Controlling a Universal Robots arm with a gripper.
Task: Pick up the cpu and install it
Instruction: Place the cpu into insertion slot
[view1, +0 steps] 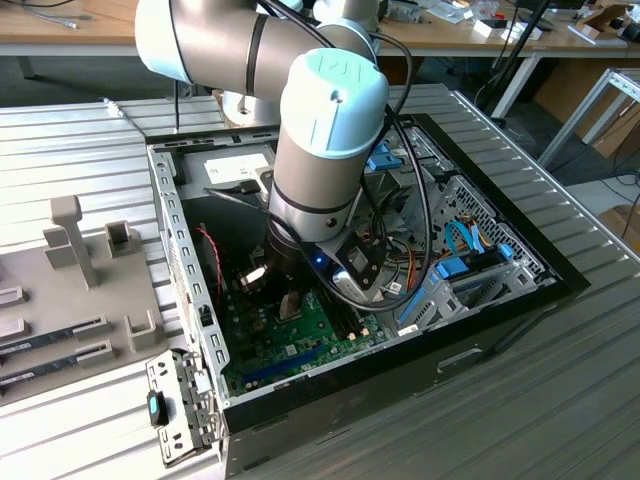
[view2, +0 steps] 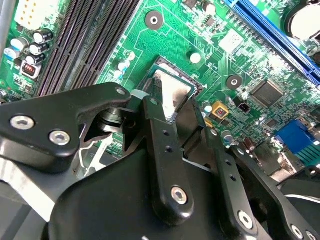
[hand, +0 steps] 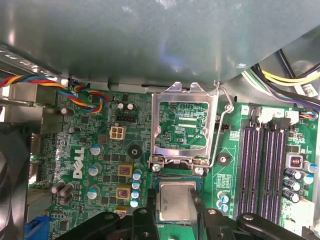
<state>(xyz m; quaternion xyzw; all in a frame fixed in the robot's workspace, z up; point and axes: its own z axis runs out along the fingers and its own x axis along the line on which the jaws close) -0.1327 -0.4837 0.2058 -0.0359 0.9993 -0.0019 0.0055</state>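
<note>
The cpu (hand: 175, 205), a flat square chip with a silvery top, lies level over the socket on the green motherboard (hand: 100, 165). My gripper (hand: 174, 195) straddles it, one black finger to each side, not yet shut on the chip. In the second wrist view the cpu (view2: 175, 90) shows between the black fingers (view2: 160, 130), inside the dark socket frame. The socket's metal hold-down plate (hand: 182, 125) stands flipped open just beyond the chip. In the exterior view my gripper (view1: 287, 298) reaches down into the open computer case (view1: 180, 240).
Memory slots (hand: 262, 160) run beside the socket, and its wire lever (hand: 227, 115) stands raised. Coloured wires (hand: 75, 95) cross one corner. A grey metal box (hand: 125, 35) overhangs the board. A grey fixture tray (view1: 80, 260) lies at the exterior view's left.
</note>
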